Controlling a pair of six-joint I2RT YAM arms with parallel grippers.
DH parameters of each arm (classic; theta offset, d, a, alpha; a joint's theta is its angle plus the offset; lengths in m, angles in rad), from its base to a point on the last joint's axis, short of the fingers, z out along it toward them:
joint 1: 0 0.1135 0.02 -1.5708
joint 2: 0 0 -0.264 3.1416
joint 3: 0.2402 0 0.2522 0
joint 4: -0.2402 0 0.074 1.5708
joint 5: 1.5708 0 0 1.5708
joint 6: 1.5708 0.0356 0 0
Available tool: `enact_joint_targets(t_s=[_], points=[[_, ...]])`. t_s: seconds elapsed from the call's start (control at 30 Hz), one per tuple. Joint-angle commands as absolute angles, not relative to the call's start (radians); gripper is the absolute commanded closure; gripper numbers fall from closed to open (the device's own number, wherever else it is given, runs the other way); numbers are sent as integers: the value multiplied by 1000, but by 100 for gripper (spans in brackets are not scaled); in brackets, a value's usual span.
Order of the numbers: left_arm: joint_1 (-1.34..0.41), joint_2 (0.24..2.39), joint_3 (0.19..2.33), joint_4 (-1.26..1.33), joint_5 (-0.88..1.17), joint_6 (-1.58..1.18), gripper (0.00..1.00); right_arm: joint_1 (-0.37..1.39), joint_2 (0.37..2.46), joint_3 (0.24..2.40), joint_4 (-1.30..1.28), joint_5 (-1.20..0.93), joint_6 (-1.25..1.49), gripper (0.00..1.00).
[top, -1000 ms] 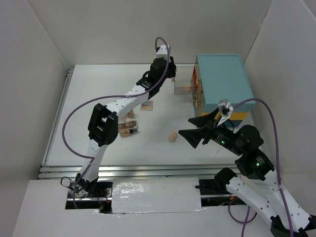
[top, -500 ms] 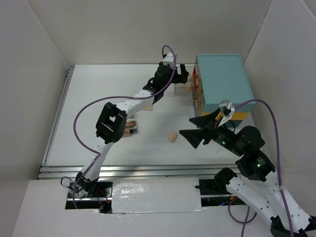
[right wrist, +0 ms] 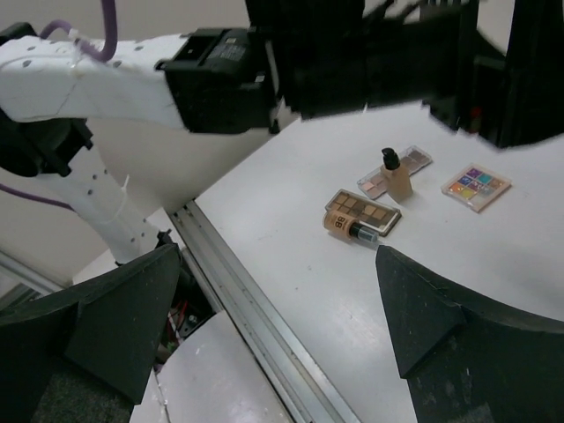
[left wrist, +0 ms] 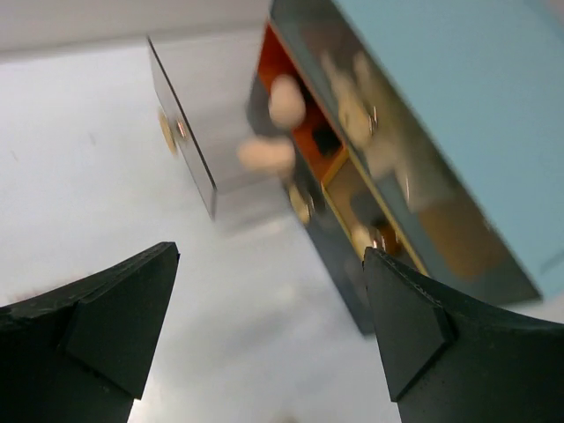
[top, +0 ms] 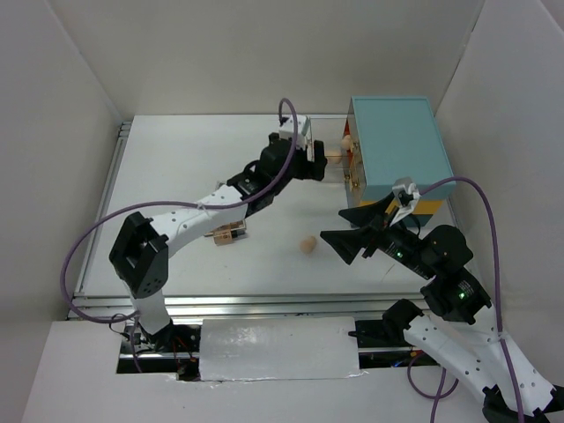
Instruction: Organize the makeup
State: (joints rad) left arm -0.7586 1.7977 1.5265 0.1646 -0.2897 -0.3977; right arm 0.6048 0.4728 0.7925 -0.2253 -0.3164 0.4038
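White table [top: 167, 167] is carrying loose palettes [right wrist: 362, 211] — left gripper [left wrist: 271, 256], facing sponges [left wrist: 284, 101] in the teal case [left wrist: 458, 97], and right gripper [right wrist: 278, 256] are gaping empty.

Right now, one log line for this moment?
left jaws: open, empty, by teal case | right jaws: open, empty | sponge: loose on table

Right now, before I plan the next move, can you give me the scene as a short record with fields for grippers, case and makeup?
left gripper: open, empty, facing the case
right gripper: open, empty, above the table
case: teal, clear drawer pulled out
sponges: two in the drawer, it seems (blurred); a third loose on the table
other makeup on table: bottle, tube, three palettes
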Motion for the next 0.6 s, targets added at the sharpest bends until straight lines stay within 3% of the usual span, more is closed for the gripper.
enact_joint_targets(t_s=[0.0, 0.17, 0.4, 0.53, 0.57], points=[[-824, 1815, 1427, -41, -351, -467, 1, 614, 460, 792, -186, -272, 416, 0], [-914, 1868, 1367, -123, -310, -531, 1, 614, 459, 793, -204, -198, 420, 0], [-980, 1968, 1371, -259, -403, -583, 3, 612, 474, 793, -196, -233, 414, 0], [-989, 1976, 1330, -259, -367, -595, 12, 614, 480, 790, -187, -247, 416, 0], [-992, 1979, 1312, -244, -341, -597, 19, 614, 482, 788, -187, -247, 416, 0]])
